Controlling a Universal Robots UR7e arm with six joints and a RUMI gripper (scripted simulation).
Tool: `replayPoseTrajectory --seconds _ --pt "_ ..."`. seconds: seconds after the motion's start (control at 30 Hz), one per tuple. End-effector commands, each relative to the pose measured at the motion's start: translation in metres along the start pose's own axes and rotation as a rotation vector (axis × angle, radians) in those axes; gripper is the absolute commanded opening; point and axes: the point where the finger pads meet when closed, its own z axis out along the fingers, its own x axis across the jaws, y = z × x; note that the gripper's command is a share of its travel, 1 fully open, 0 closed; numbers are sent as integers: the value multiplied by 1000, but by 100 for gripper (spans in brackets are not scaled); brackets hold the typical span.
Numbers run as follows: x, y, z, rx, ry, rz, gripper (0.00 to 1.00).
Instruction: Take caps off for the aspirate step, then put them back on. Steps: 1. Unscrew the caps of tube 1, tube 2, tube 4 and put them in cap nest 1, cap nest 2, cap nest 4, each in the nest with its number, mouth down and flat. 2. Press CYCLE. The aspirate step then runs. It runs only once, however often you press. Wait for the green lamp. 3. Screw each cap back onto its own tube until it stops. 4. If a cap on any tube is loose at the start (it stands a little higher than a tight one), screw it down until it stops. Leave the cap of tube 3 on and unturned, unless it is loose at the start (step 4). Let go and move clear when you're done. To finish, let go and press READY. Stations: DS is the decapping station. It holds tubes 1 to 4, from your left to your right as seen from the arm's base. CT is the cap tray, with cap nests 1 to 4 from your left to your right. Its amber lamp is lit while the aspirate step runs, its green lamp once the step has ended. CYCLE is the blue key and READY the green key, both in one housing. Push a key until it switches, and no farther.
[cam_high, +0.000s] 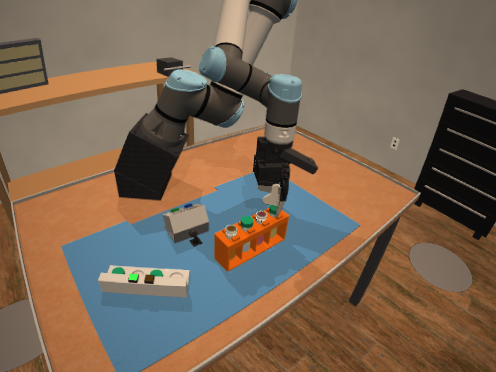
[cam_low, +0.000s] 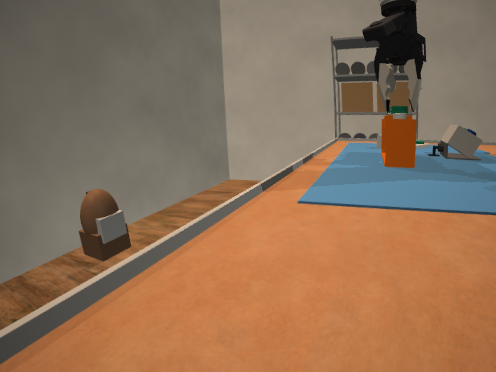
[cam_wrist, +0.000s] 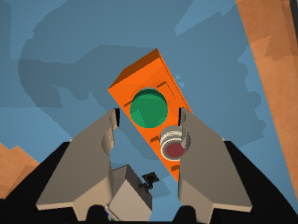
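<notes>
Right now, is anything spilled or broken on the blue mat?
Nothing stands out. The orange rack stands upright, two tubes are open, and two green caps lie flat in the cap tray.

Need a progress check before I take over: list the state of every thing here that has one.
Gripper: open, fingers either side of tube 1's cap, not touching it.
Tube 1: capped.
Tube 2: uncapped.
Tube 3: capped.
Tube 4: uncapped.
Cap tray: two nests hold caps, two are empty.
Green lamp: lit.
Amber lamp: dark.
</notes>
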Motion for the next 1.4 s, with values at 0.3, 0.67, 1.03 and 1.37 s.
replayPoseTrajectory --seconds 0.3,0.67,1.03,1.37 --pt "0 0 -35 0 1 0 35" --pt "6 15 -45 0 1 -167 29" --pt "25 62 -45 0 1 -667 29" --pt "40 101 -45 -1 1 -1083 29"
